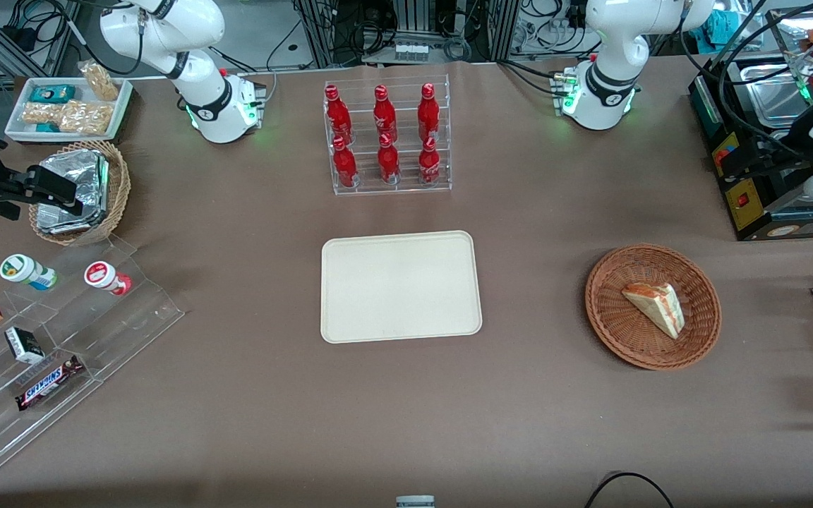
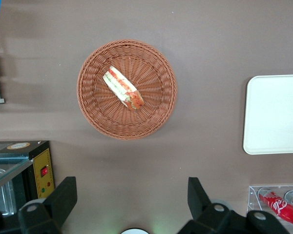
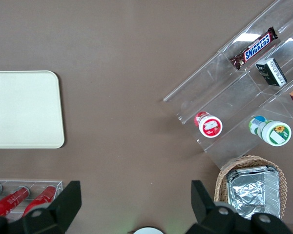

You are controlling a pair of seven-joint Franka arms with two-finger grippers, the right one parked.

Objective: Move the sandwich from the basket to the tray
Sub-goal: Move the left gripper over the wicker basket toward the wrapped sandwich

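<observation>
The sandwich [image 1: 655, 307] [image 2: 123, 88], a pale triangular wedge with red-orange and green layers, lies in the round brown wicker basket [image 1: 604, 310] [image 2: 93, 112] toward the working arm's end of the table. The cream rectangular tray [image 1: 401, 286] [image 2: 276, 114] sits bare at mid-table, well apart from the basket. My gripper [image 2: 132, 187] hangs high over bare tablecloth, farther from the front camera than the basket and close to its own arm's base. Its black fingers [image 2: 63, 195] stand wide open with nothing between them.
A clear rack of red bottles [image 1: 387, 137] stands farther from the front camera than the tray. A black and yellow machine [image 1: 752, 183] sits near the basket. Toward the parked arm's end are a stepped acrylic shelf with snacks [image 1: 61, 331] and a deeper basket of foil packets [image 1: 82, 190].
</observation>
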